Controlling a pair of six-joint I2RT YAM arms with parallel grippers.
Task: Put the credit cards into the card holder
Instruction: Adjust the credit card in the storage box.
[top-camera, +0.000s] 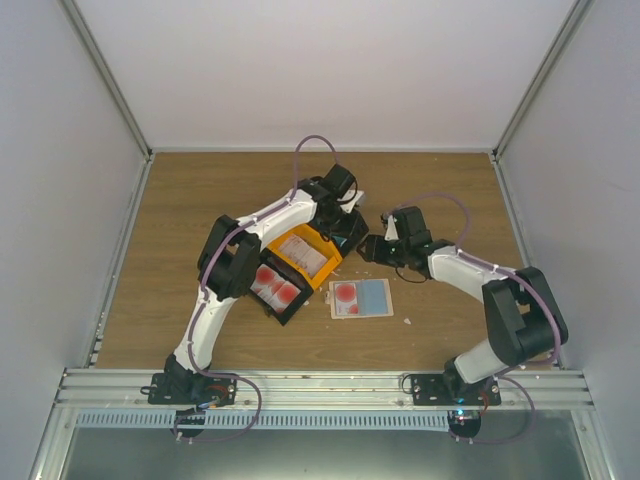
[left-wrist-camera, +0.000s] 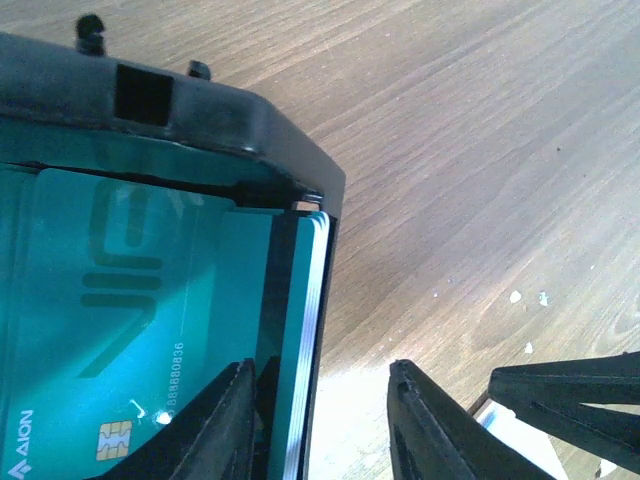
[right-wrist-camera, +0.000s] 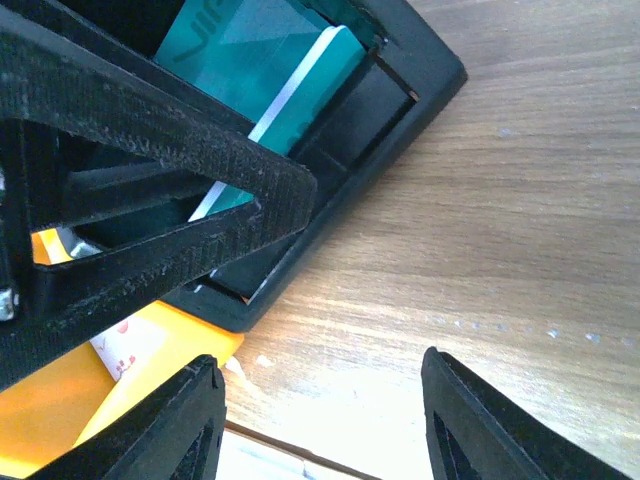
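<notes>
Your left tool (left-wrist-camera: 320, 375) stands spread, its jaws straddling the edge of the teal-green cards (left-wrist-camera: 150, 330) and the wall of their black tray (left-wrist-camera: 200, 110) (nothing is pinched). Your right tool (right-wrist-camera: 320, 360) is spread too, empty over bare tabletop (right-wrist-camera: 520, 200). The card holder (top-camera: 373, 296) lies open near the orange tray (top-camera: 303, 255), with a red-blotched card (top-camera: 345, 294) on its left half.

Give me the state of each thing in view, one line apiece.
left gripper: open, astride the black tray wall, holding nothing.
right gripper: open, empty.
card holder: unfolded, flat on the table.
red-blotched card: lying on the card holder's left half.
teal cards: stacked in the black tray.
</notes>
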